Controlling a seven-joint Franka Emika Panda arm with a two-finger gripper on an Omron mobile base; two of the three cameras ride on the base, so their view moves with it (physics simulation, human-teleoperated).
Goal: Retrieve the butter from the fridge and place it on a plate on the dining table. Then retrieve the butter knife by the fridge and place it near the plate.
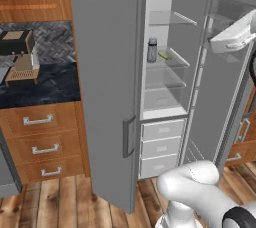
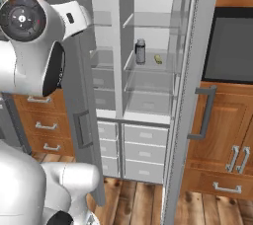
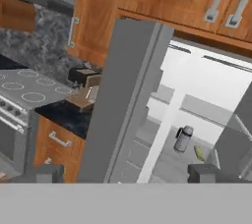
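The fridge (image 1: pixel 107 72) stands with both grey doors swung open, showing its white interior, clear shelves and white drawers. The butter (image 1: pixel 165 56) (image 2: pixel 158 59) (image 3: pixel 199 153), a small pale-yellow stick, lies on a middle shelf just right of a grey flask (image 1: pixel 152 50) (image 2: pixel 140 51) (image 3: pixel 183 138). My gripper (image 3: pixel 125 174) is open, its two dark fingertips (image 3: pixel 45 173) far apart with nothing between them. It hangs high in front of the fridge, well away from the butter. The butter knife, the plate and the dining table are out of view.
The left fridge door (image 3: pixel 123 110) juts out between me and the black counter (image 1: pixel 45 89) with the coffee machine (image 1: pixel 20 54). A stove (image 3: pixel 24 90) sits further left. Right of the fridge is a wooden cabinet with a microwave (image 2: pixel 230 51).
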